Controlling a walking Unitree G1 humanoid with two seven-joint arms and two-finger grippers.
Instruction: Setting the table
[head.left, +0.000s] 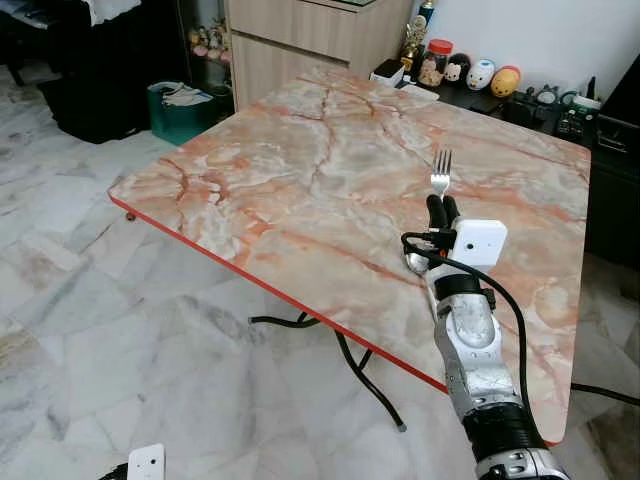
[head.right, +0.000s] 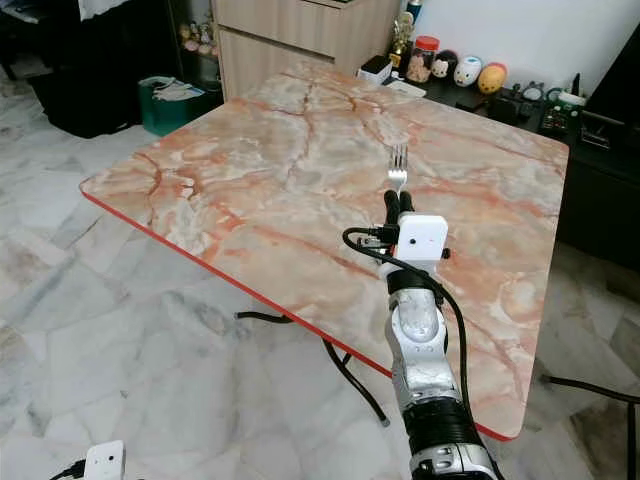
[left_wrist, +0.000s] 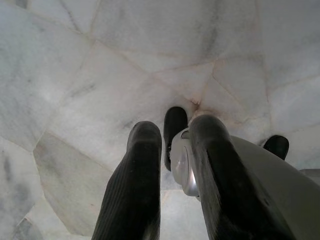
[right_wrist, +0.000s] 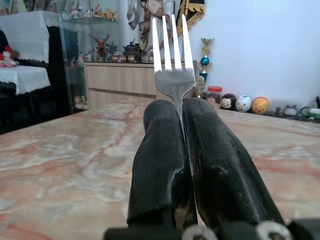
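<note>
A silver fork (head.left: 441, 170) stands with its tines pointing away from me, its handle clamped between the black fingers of my right gripper (head.left: 441, 208). The gripper is shut on the fork and hovers low over the pink-veined marble table (head.left: 300, 170), toward its right side and well in from the near edge. In the right wrist view the fork (right_wrist: 172, 55) rises straight out of the closed fingers (right_wrist: 160, 160). My left gripper (left_wrist: 176, 129) hangs idle over the pale marble floor with a gap between its fingers and nothing in it.
The table's red-edged near rim (head.left: 270, 285) runs diagonally, with black metal legs (head.left: 360, 375) under it. A wooden cabinet (head.left: 300, 40) and green bin (head.left: 180, 110) stand behind. Round figurines (head.left: 480, 75) line a dark shelf at the far side; a black unit (head.left: 612, 200) stands right.
</note>
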